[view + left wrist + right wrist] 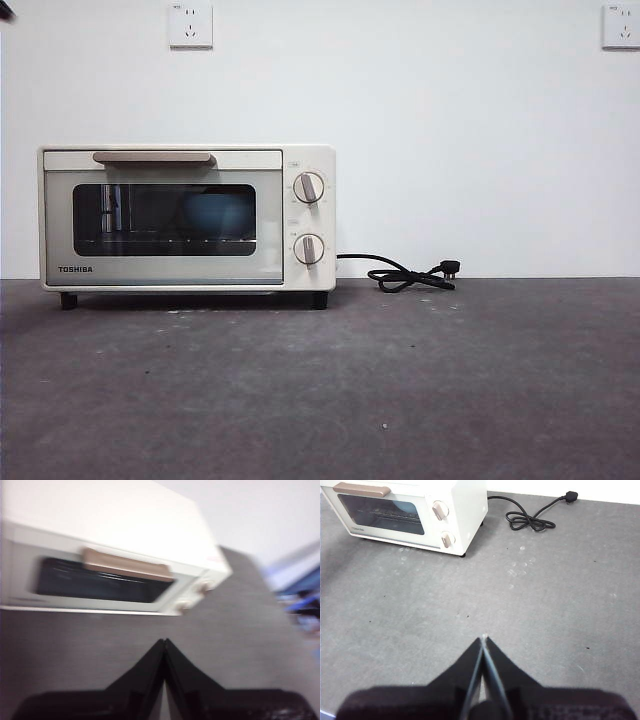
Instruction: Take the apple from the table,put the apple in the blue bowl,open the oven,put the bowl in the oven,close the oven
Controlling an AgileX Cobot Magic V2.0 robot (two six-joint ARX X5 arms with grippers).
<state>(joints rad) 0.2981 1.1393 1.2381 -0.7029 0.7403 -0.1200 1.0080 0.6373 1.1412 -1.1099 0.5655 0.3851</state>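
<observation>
The cream-white oven (188,218) stands at the back left of the table (400,390) with its door closed. Through the dark glass the blue bowl (216,214) shows inside on the rack. The apple is hidden from view. In the left wrist view the oven (115,555) appears blurred, and my left gripper (165,642) is shut and empty above the table in front of it. My right gripper (483,639) is shut and empty over bare table, well away from the oven (410,512). Only a black tip of an arm (5,10) shows in the front view's top left corner.
The oven's black cord and plug (410,275) lie coiled on the table to its right by the wall; the cord (532,517) also shows in the right wrist view. Two wall sockets (190,25) sit high on the white wall.
</observation>
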